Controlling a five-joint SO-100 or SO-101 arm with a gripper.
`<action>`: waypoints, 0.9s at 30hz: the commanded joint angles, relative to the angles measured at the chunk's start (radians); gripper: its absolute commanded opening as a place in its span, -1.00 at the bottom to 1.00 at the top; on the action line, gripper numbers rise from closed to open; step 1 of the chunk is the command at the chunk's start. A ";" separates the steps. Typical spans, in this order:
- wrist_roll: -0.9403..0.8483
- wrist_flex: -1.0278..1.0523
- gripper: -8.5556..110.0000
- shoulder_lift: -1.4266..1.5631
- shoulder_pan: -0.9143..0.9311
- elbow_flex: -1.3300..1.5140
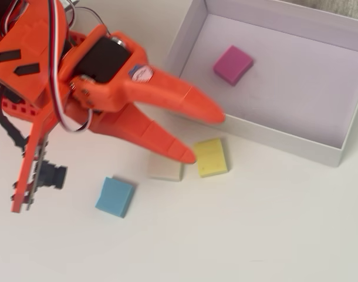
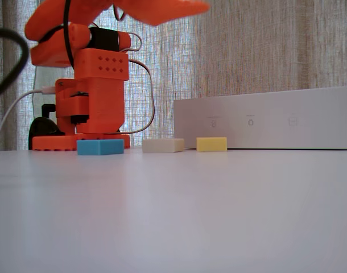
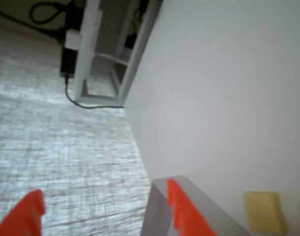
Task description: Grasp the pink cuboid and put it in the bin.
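pink cuboid [image 1: 233, 64] lying inside bin [image 1: 296, 141], upper right of overhead view | end effector [image 1: 205, 135] hovering mid-frame, released, grasping nothing

No legible text anywhere. Three faint grey symbols with tiny captions printed on the outer wall of the large shallow white cardboard box [image 2: 264, 122] in the fixed view, too small to read. Round red-white-blue sticker [image 1: 142, 73] on the base of the orange gripper's finger in the overhead view, blurred, unreadable.
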 commanded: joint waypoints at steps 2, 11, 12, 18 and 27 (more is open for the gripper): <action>0.038 0.150 -0.32 0.069 0.048 0.026; 0.049 0.321 -0.44 0.081 0.084 0.083; 0.046 0.328 -0.44 0.081 0.091 0.094; 0.041 0.348 -0.66 0.081 0.106 0.098; 0.026 0.371 -1.00 0.081 0.095 0.092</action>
